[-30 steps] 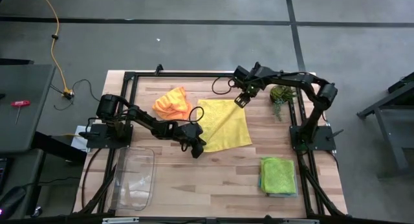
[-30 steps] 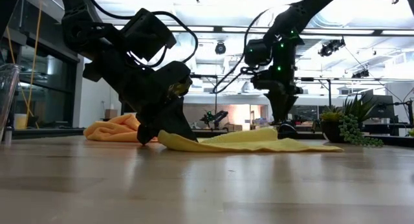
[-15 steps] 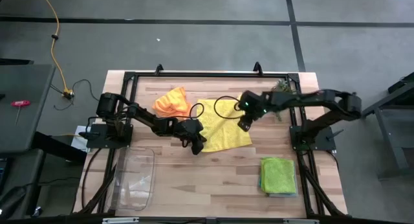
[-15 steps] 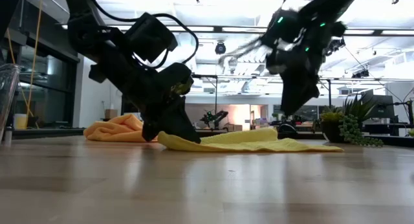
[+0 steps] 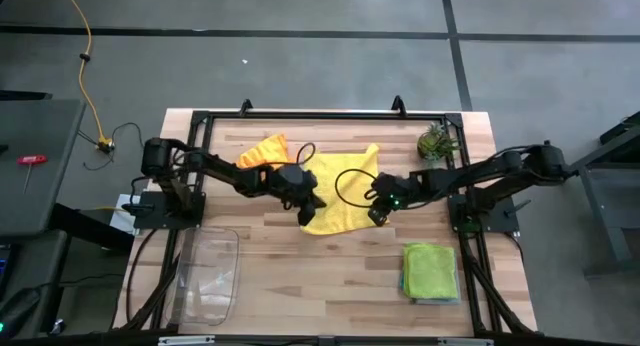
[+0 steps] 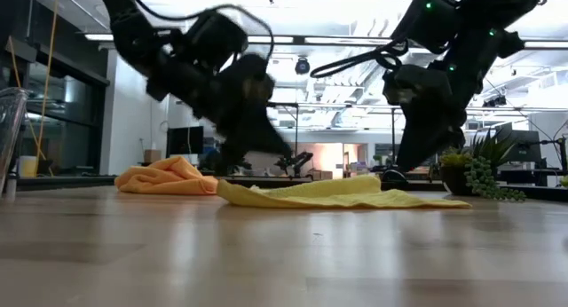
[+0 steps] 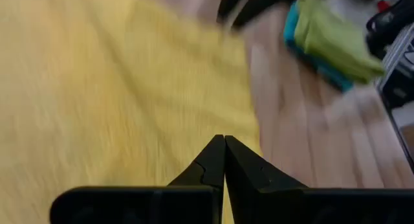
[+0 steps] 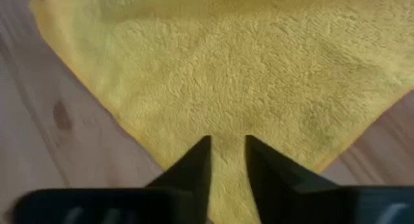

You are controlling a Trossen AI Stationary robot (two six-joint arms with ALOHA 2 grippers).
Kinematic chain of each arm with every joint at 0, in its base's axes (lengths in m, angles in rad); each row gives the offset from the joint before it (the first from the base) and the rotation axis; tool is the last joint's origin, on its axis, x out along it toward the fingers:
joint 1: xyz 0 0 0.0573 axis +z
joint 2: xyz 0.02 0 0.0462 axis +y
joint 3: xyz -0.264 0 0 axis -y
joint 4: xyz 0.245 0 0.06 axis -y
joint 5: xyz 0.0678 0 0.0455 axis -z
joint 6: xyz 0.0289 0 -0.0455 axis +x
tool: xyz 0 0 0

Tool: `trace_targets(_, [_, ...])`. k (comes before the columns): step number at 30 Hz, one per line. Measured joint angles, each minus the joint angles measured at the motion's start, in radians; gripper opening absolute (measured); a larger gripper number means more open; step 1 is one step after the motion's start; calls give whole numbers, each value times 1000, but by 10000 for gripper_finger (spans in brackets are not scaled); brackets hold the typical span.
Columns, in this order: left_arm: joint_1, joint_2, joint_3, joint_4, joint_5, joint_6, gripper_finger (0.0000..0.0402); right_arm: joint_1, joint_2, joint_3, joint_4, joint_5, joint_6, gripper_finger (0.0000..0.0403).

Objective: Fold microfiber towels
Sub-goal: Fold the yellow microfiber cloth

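Note:
The yellow towel (image 5: 335, 211) lies spread flat on the table's middle. My right gripper (image 5: 376, 214) is a little above the towel's right near corner, partly open and closing. My left gripper (image 5: 308, 206) is shut and hangs a little above the towel's left part (image 7: 129, 88), touching nothing that shows. The orange towel (image 5: 263, 153) lies crumpled at the far left. The lime green towel (image 5: 430, 269) lies folded on the teal one (image 5: 405, 281) at the near right. A grey towel is not in view. My right gripper has nothing between its two fingers (image 8: 194, 166), and a narrow strip of cloth shows through the gap. The fingers come slanting down from the table's right. The towel lies flat on the table beyond them.
A clear plastic tray (image 5: 205, 276) stands at the near left. A small green plant (image 5: 435, 142) stands at the far right. Bare wood lies along the near edge between the tray and the folded stack.
My right gripper has swung from the table's far edge toward the near edge and come over the yellow towel's right near corner. My left gripper has risen from the towel's near left corner and gone toward the far edge. The towel stays flat.

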Motion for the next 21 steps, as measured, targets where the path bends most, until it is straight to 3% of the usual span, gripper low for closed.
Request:
trace_targets(2, [21, -30, 6, -8, -8, 42, 0, 12, 12, -9, 27, 23, 33, 27])
trace_targets(4, [39, -35, 25, -28, -52, 75, 0, 21, 23, -16, 31, 51, 69, 9])
trace_targets(7, [65, -38, 42, -93, -128, 90, 0, 33, 53, -16, 28, 79, 120, 19])
trace_targets(11, [87, -33, 46, -159, -197, 93, 0, 52, 96, -17, 20, 77, 170, 3])
trace_targets(21, [82, -16, 45, -217, -217, 98, 0, 133, 120, -13, -76, 31, 237, 1])
